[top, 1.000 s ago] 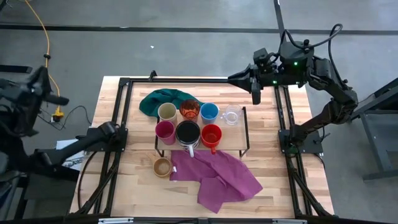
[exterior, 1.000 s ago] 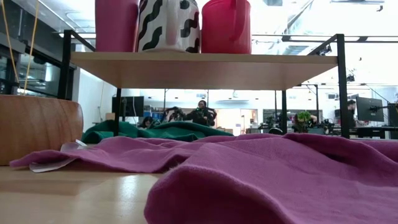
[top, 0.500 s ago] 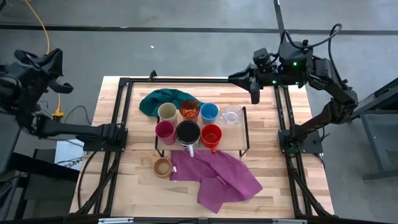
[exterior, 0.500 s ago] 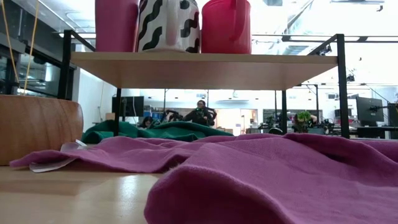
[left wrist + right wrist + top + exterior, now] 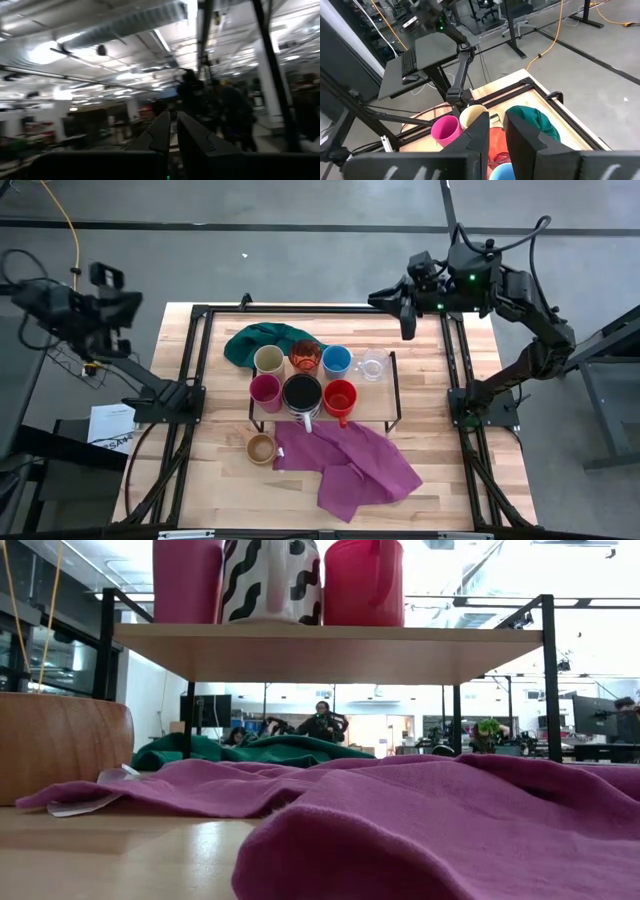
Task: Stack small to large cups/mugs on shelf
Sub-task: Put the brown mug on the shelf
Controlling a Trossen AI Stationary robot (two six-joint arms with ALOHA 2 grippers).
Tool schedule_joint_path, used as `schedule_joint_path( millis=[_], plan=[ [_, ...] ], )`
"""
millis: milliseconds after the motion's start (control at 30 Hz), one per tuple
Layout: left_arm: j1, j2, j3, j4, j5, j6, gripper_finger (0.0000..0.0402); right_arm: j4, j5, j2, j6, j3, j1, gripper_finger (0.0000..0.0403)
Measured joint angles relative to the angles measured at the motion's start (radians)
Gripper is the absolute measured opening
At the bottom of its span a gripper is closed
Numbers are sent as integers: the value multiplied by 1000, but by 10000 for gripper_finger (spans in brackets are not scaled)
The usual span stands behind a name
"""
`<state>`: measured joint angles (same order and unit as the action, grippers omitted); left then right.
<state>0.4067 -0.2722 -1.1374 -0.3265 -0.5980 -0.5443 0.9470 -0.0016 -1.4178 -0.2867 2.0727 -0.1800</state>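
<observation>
While we look straight down, the shelf (image 5: 380, 412), a light-wood board on thin black legs, carries seven cups: cream (image 5: 268, 360), translucent red (image 5: 305, 356), blue (image 5: 336, 360) and clear glass (image 5: 373, 365) behind, magenta (image 5: 265, 391), the larger striped mug (image 5: 302, 394) and red handled mug (image 5: 340, 397) in front; the tan wooden cup (image 5: 261, 448) sits on the tabletop (image 5: 450, 470) touching the purple cloth (image 5: 350, 465). From table height the magenta cup (image 5: 186, 580), striped mug (image 5: 270, 580) and red mug (image 5: 363, 580) stand atop the shelf. Our left gripper (image 5: 172, 131), raised off the table's left, shows a thin slit and nothing held; the right gripper (image 5: 496, 129), above the table's back edge, right of centre, is slightly parted and empty
</observation>
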Motion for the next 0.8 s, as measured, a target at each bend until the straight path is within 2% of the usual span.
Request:
schedule_joint_path(
  millis=[200, 333, 600, 800],
  plan=[
    [125, 0, 127, 71, 70, 106, 24, 14, -1, 0, 0, 0, -4, 53],
    [174, -1, 221, 63, 59, 231, 24, 21, -6, 0, 0, 0, -4, 53],
    [176, -32, 355, -81, 75, 552, 24, 54, -36, 0, -6, 0, -3, 53],
    [176, -105, 376, -182, 143, 707, 24, 75, -64, 0, -10, 0, -3, 53]
  ],
)
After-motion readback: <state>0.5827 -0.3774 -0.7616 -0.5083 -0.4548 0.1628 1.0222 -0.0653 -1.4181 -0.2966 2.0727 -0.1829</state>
